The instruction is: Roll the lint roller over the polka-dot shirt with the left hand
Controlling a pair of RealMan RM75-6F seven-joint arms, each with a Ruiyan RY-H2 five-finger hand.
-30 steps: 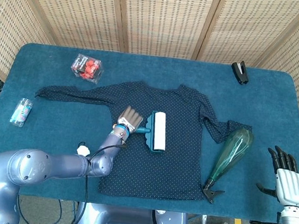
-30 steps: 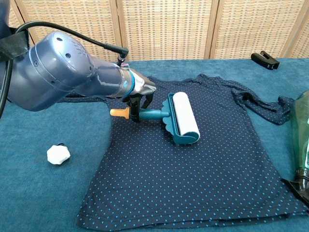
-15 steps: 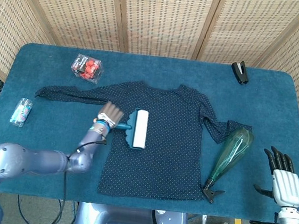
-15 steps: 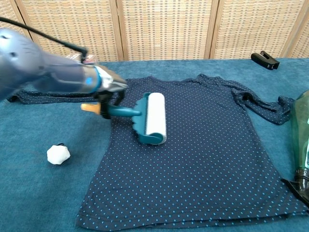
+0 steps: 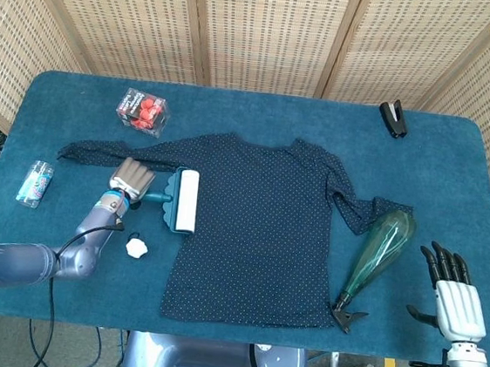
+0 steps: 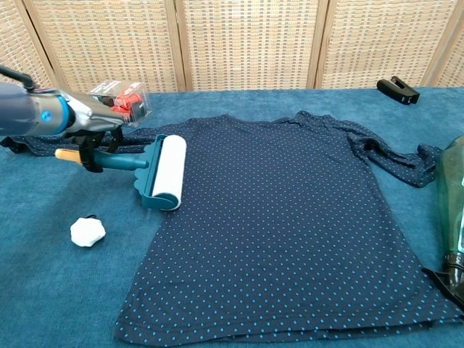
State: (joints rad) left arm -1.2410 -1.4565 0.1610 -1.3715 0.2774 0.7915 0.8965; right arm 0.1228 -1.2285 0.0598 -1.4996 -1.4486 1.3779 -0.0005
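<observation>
Lint roller [image 6: 165, 170] moved to polka-dot shirt [image 6: 290, 232] edge; left hand [image 5: 131, 177] hides handle

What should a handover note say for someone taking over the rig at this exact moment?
Left hand grips the lint roller by its handle; the roller head sits at the polka-dot shirt's left edge, near the sleeve.
Right hand is open and holds nothing, off the table's right front corner.
Done: the roller is in hand and on the fabric.
Left: roll across the rest of the shirt body, probably toward the right side.
</observation>
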